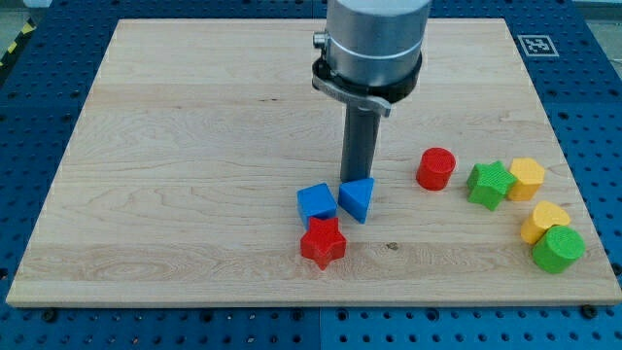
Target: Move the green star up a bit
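Observation:
The green star [489,184] lies on the wooden board [194,146] at the view's right, between a red cylinder [436,168] on its left and a yellow block [526,179] touching its right side. My tip [357,181] stands near the board's middle, right behind a blue triangular block [358,199], well to the left of the green star.
A blue cube [317,202] sits left of the blue triangular block, with a red star [323,242] just below them. A yellow block [544,220] and a green cylinder [558,249] lie at the lower right near the board's edge.

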You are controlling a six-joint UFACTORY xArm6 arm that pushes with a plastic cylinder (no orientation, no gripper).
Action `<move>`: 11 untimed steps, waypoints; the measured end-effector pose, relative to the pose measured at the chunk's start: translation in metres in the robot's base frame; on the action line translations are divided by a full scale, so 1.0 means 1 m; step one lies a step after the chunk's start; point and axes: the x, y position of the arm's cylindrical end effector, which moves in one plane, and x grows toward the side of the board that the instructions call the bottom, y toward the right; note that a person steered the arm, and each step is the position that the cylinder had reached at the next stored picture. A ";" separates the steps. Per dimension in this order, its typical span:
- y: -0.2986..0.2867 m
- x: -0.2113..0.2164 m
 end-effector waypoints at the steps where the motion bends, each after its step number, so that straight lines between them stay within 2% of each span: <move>1: 0.000 0.005; 3: 0.051 0.002; 6: 0.121 0.040; 9: 0.140 0.038; 11: 0.140 0.014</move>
